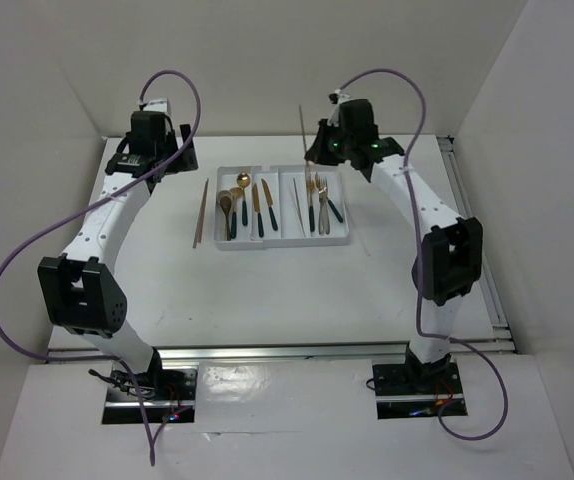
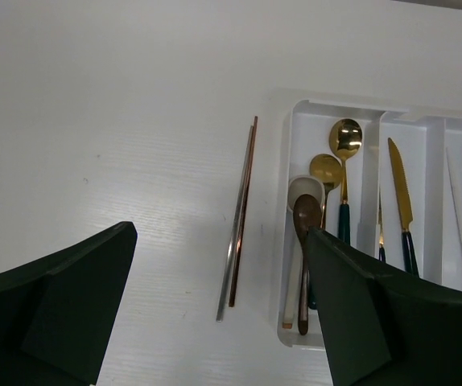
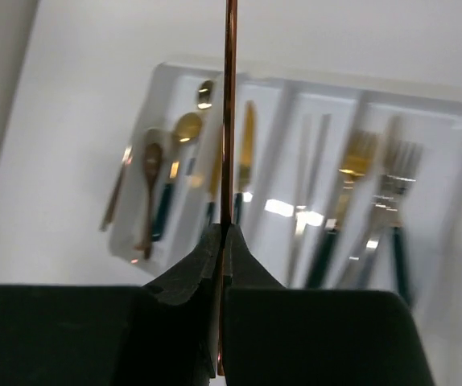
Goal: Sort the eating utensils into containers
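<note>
The fingers (image 3: 187, 277) of the right gripper (image 3: 224, 235) are pinched fully together on a single chopstick (image 3: 230, 104), which stands upright out of them, its long end rising above the hand. The fingers (image 2: 70, 305) of the left gripper (image 2: 219, 241) are spread as wide as they go and hold nothing.

Below and ahead of the right fingers lies the white tray (image 1: 282, 243), with its four long compartments side by side. The compartment farthest toward the left fingers holds the spoons (image 2: 327, 193), the next one the knives (image 2: 400, 201), then one with a few thin sticks (image 3: 311, 185). The compartment on the right gripper's own side holds the forks (image 3: 360, 177). Directly under the open left fingers, on the bare table just beside the tray's outer wall, a pair of chopsticks (image 2: 239, 217) lies parallel to the tray, not yet sorted.

From where I stand, the step in hand looks like carrying the lifted chopstick to its slot. The likely target is the compartment of thin sticks, which sits a little to one side of the line the chopstick now follows. The next move calls for tipping the stick from upright to lying lengthwise. It should then come down inside that compartment's walls before the fingers part, so it does not bounce across a divider. After that, the pair beneath the left fingers remains to be picked up.
</note>
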Tool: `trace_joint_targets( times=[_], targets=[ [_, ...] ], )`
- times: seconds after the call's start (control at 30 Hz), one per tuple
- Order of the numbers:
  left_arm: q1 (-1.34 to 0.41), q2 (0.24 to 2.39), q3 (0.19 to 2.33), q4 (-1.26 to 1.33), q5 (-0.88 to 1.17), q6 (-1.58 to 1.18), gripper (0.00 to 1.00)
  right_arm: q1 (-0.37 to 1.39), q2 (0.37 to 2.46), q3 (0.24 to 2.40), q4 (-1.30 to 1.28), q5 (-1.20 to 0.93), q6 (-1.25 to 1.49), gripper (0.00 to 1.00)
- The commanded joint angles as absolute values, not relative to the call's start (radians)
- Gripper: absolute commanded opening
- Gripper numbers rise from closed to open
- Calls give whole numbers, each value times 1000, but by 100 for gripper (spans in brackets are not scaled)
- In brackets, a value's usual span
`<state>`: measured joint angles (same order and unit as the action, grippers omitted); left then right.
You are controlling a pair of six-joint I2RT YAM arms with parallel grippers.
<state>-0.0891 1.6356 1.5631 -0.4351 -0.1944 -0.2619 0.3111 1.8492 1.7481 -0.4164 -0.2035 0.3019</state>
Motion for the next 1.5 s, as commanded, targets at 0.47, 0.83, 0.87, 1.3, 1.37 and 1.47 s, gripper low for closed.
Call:
trace_joint_targets(
  times=[0.47,0.83,0.87,1.3,1.37,1.47],
  targets=[
    [-84,1456,1420,-370,-328,-275,100,425,2164,1891,-483,-264,575,0],
    [-84,1465,1442,-381,-328,-275,100,407,2233,1842,-466,-239,554,0],
    [-84,1465,1442,-380,-328,-264,100,394,2244,1842,-457,-250,545,0],
    [-84,1511,1433,-371,-256,-264,100,331,2002,1683,-400,-253,327,54],
    [-84,1535,1442,-371,-245,-264,100,331,1883,1629,-391,-198,273,54],
    [-84,1581,1465,-409,-236,-264,100,322,1740,1501,-381,-134,154,50]
  ],
)
